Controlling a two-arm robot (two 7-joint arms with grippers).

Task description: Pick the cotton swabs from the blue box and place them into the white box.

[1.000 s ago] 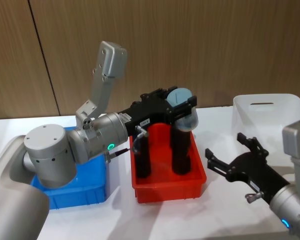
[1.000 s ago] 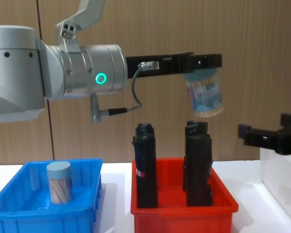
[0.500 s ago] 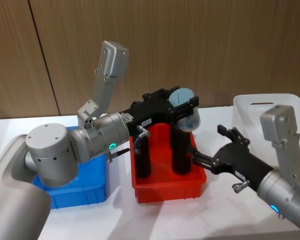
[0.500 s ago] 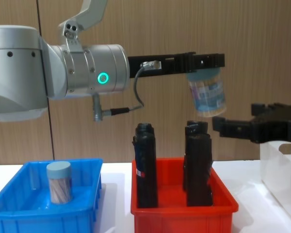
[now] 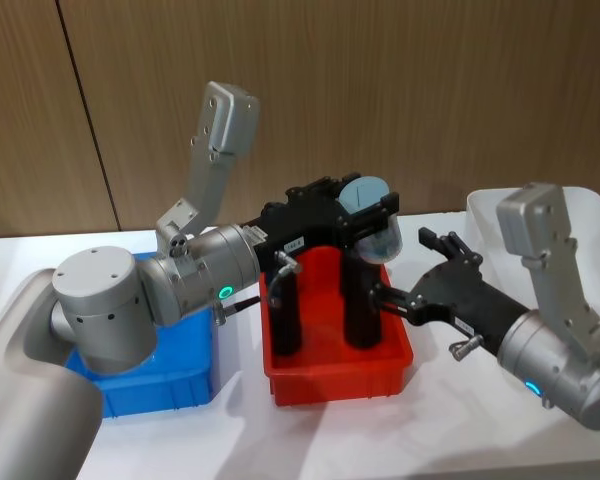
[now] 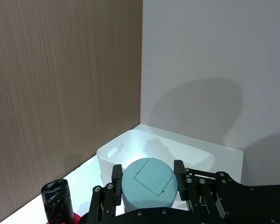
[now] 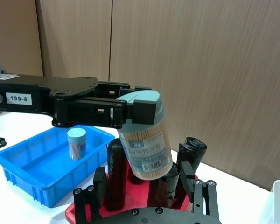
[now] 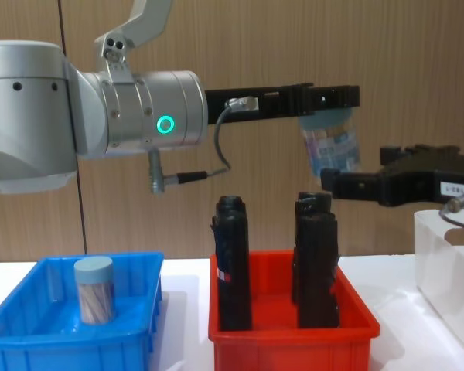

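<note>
I log two swab tubs: held tub (image 7: 144, 140), pinched at the lid by left tool (image 5: 365, 210) above red bin (image 8: 294, 340), axis tilted off vertical, lid up; second tub (image 8: 93, 290) upright in blue box (image 8: 31, 328). Right tool (image 5: 408, 270) spread beside held tub. Three black rolls (image 8: 232, 263) upright. One white box (image 5: 483, 222).

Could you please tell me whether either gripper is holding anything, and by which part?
The left gripper holds one cotton swab tub, clamped on both sides of its lid end, above the red bin. The open right gripper holds nothing.
</note>
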